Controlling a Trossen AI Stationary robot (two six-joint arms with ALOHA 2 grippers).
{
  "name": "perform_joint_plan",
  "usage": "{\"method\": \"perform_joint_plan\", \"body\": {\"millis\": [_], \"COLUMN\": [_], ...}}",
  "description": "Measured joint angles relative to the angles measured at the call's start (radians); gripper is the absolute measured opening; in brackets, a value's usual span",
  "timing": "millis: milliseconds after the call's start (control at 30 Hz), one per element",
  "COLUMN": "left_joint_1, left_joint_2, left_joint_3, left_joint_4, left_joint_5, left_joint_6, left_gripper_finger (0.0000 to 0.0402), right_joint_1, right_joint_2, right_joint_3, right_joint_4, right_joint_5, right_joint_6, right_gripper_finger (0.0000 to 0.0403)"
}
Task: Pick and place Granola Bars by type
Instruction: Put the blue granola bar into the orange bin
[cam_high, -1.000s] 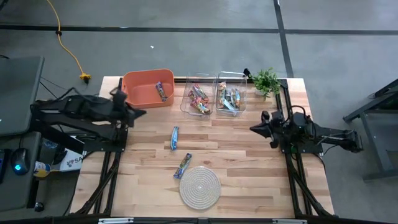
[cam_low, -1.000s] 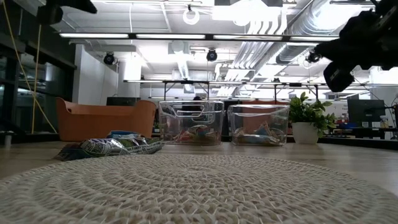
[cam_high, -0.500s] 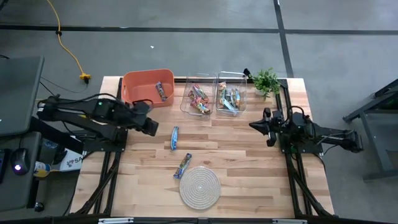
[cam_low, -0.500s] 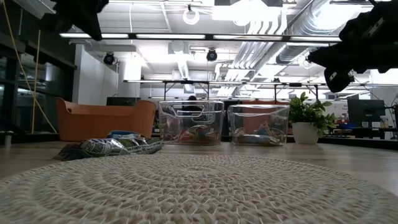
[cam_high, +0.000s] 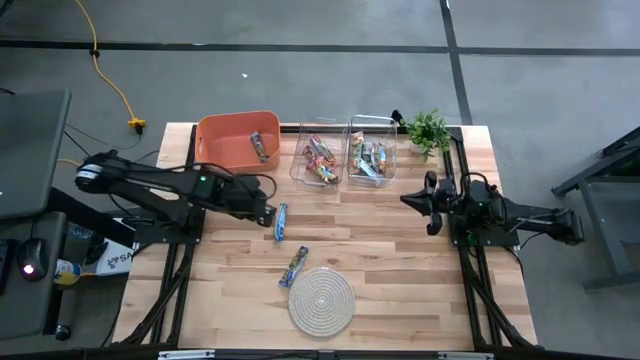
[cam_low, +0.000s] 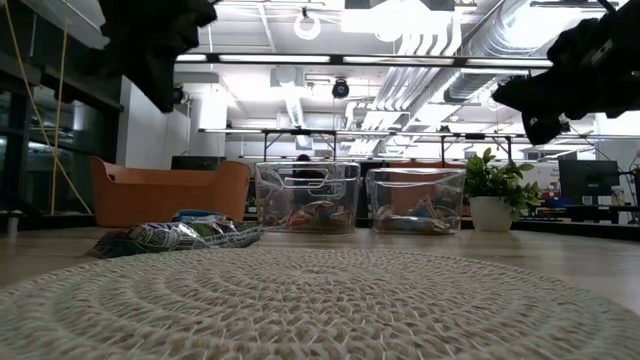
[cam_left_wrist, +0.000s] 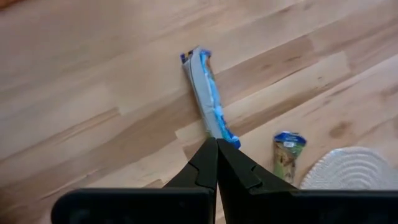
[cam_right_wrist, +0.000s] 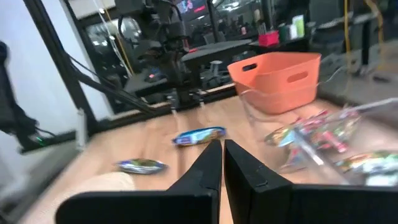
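A blue-silver granola bar (cam_high: 281, 221) lies flat on the wooden table, and a greenish bar (cam_high: 294, 266) lies nearer, beside the round coiled mat (cam_high: 321, 300). My left gripper (cam_high: 268, 212) is shut and hangs above the table just left of the blue-silver bar. In the left wrist view its fingertips (cam_left_wrist: 216, 142) point at that bar's (cam_left_wrist: 208, 102) near end, and the greenish bar (cam_left_wrist: 286, 149) lies to the right. Seen level in the low view, it (cam_low: 160, 50) is well above the bars (cam_low: 180, 236). My right gripper (cam_high: 430, 200) waits, shut, at the table's right side.
Along the far edge stand an orange bin (cam_high: 237, 140) with one bar (cam_high: 259, 146) inside, two clear bins (cam_high: 319, 152) (cam_high: 371, 152) holding several bars, and a small potted plant (cam_high: 427, 128). Bare wood stretches between the loose bars and my right arm.
My left arm has swung away from the orange bin, toward the table's right and near side, and now reaches out to just left of the blue-silver bar. In the low view it has come lower and closer. The bars have not moved.
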Motion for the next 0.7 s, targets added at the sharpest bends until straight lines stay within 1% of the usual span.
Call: {"method": "perform_joint_plan", "body": {"millis": [167,300,567,700], "left_joint_1": [0.0,0.0,0.0,0.0], "left_joint_2": [0.066,0.11,0.201,0.238], "left_joint_3": [0.0,0.0,0.0,0.0], "left_joint_4": [0.039,0.058,0.083,0.119], "left_joint_5": [0.018,0.038,0.065,0.067], "left_joint_6": [-0.001,-0.001,-0.002,-0.002], "left_gripper_finger": [0.0,0.0,0.0,0.0], "right_joint_1": [0.0,0.0,0.0,0.0], "right_joint_2": [0.0,0.011,0.051,0.069], "right_joint_3": [0.0,0.0,0.0,0.0], "right_joint_4": [-0.003,-0.004,-0.004,-0.004], "right_joint_5": [0.007,0.007,0.007,0.008], "right_joint_6": [-0.115,-0.146,-0.143,-0.17], "right_gripper_finger": [0.0,0.0,0.0,0.0]}}
